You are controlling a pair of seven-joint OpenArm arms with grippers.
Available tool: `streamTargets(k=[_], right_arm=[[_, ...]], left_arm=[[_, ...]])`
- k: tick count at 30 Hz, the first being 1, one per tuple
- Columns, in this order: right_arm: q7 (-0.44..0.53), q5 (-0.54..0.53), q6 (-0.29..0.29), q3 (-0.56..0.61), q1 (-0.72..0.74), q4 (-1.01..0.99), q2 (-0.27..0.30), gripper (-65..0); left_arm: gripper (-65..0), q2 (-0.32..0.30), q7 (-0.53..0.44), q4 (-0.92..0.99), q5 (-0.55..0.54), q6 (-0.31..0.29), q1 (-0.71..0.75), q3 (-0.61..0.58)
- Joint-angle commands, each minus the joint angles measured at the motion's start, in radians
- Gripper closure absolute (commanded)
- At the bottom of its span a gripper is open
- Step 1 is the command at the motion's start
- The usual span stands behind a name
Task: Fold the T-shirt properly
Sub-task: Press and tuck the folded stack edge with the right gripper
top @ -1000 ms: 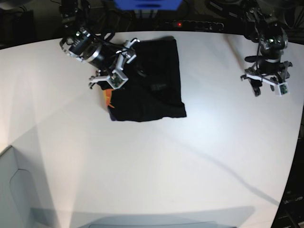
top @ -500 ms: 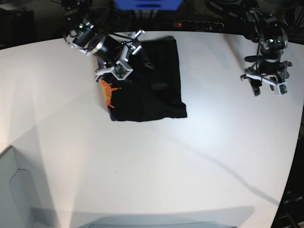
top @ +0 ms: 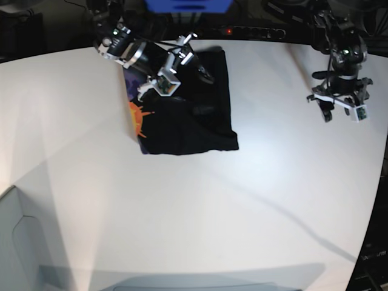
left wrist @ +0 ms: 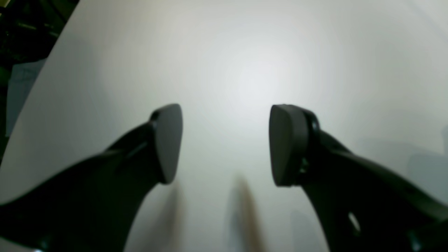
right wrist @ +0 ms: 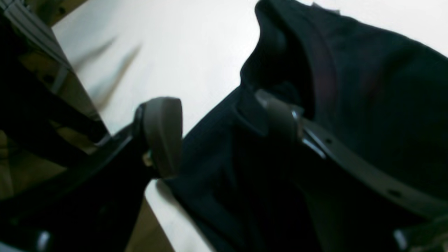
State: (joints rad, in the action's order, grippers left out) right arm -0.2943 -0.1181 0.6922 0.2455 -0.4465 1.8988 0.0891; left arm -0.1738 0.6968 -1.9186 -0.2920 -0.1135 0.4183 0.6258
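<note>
A: Well, starting at the left of the base view, what's there?

B: The right gripper point(top: 180, 63) sits over the upper left part of the T-shirt point(top: 200, 121), near the far edge of the white counter point(top: 182, 212). Its fingers point(right wrist: 162, 134) stand wide apart. In the right wrist view one finger is over bare counter just beside the cloth's edge, the other over the black fabric. Nothing is pinched between them.

A: And the shirt itself?

B: It lies as a dark, roughly rectangular bundle on the far half of the counter, left of centre. An orange sun print point(top: 138, 118) shows along its left edge, with a sliver of purple below it (small, hard to read). In the right wrist view the cloth point(right wrist: 350, 87) humps up in a raised fold ahead of the fingers, so it is not lying flat there.

A: Further right?

B: Bare counter, crossed by a long thin shadow running down toward the lower right.

A: And the far right?

B: The left gripper point(top: 342, 112) hangs above the counter near the right edge, well apart from the shirt. Its wrist view shows both fingers point(left wrist: 168, 143) spread wide, with only plain white surface point(left wrist: 245, 70) between them. It has hold of nothing.
</note>
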Motion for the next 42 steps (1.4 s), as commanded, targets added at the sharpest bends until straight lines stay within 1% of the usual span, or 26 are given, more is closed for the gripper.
streamTargets(k=[1,3,7,10,13,15,20,22,25,31,33,36,42], right_arm=[[0.03,-0.022,0.006,-0.001,0.001,0.006,0.016,-38.7],[0.03,-0.022,0.006,-0.015,0.01,0.005,0.03,-38.7],[0.03,-0.022,0.006,-0.064,0.01,0.006,0.028,-38.8],[0.03,-0.022,0.006,-0.093,0.01,0.006,0.028,-38.8],[0.03,-0.022,0.006,-0.12,0.013,0.006,0.027,-38.8],[0.03,-0.022,0.006,-0.127,0.015,0.003,0.027,-38.8],[0.03,-0.024,0.006,-0.116,0.008,-0.049,0.027,-38.8],[0.03,-0.024,0.006,-0.084,0.007,-0.069,0.028,-38.8],[0.034,-0.024,0.006,-0.005,-0.013,-0.075,0.033,-38.8],[0.039,-0.024,0.006,0.182,-0.01,-0.029,0.09,-38.7],[0.039,-0.024,0.006,0.213,-0.01,-0.006,0.099,-38.7],[0.039,-0.025,0.006,0.2,-0.011,0.031,0.102,-38.7],[0.039,-0.025,0.006,0.101,-0.001,0.061,0.096,-38.7]], left_arm=[[-38.0,-0.013,-0.025,-0.02,-0.002,0.001,-0.005,0.004],[-38.0,-0.013,-0.025,-0.02,-0.002,0.001,-0.005,0.004],[-38.0,-0.011,-0.025,-0.02,-0.002,0.001,-0.003,0.004],[-38.0,0.007,-0.025,-0.02,-0.002,0.001,-0.005,0.004],[-38.0,0.012,-0.025,-0.023,-0.002,0.001,-0.005,0.004],[-38.0,0.024,-0.025,-0.023,-0.002,0.001,-0.005,0.003],[-38.0,0.029,-0.025,-0.023,-0.002,0.001,-0.003,0.003],[-38.0,0.029,-0.025,-0.023,-0.002,0.001,-0.003,0.003],[-38.0,0.029,-0.025,-0.023,-0.002,0.001,-0.002,0.003],[-38.0,0.029,-0.025,-0.025,-0.002,0.001,-0.003,0.007],[-38.0,0.024,-0.025,-0.025,-0.002,0.001,0.0,0.009],[-38.0,0.02,-0.025,-0.025,-0.002,0.001,0.0,0.012],[-38.0,0.02,-0.025,-0.025,-0.002,0.001,0.003,0.012]])
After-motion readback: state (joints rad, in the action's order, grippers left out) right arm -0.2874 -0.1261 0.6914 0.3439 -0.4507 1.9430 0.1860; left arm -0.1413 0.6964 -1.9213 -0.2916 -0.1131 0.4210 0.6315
